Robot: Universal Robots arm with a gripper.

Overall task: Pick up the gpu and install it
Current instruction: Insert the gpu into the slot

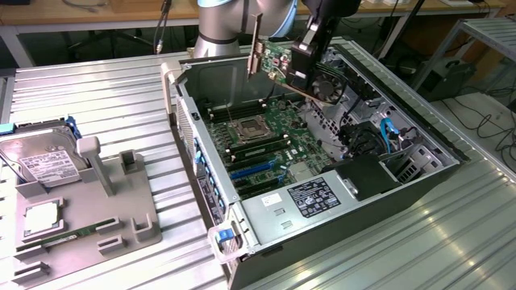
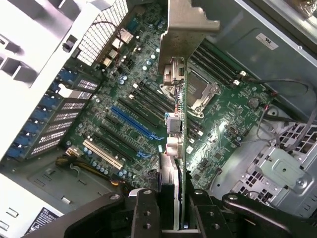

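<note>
The gpu (image 1: 290, 69), a green card with a black fan cooler and a long silver end bracket, hangs in the air above the open computer case (image 1: 202, 175). My gripper (image 1: 310, 51) is shut on it from above. In the wrist view the gpu (image 2: 179, 119) runs edge-on away from my gripper (image 2: 171, 208), its silver bracket at the far end. Below it lies the motherboard (image 2: 148, 99) with a blue expansion slot (image 2: 132, 123) and a white slot (image 2: 103, 153). The card is well clear of the board and touches no slot.
A grey holder tray (image 1: 121, 205) at the exterior view's left carries a silver hard drive (image 1: 45, 160), a processor and a narrow memory stick (image 1: 72, 237). Inside the case sit the power supply (image 1: 310, 196), the empty processor socket (image 1: 248, 128) and blue cables (image 1: 391, 136). The case walls rise around the board.
</note>
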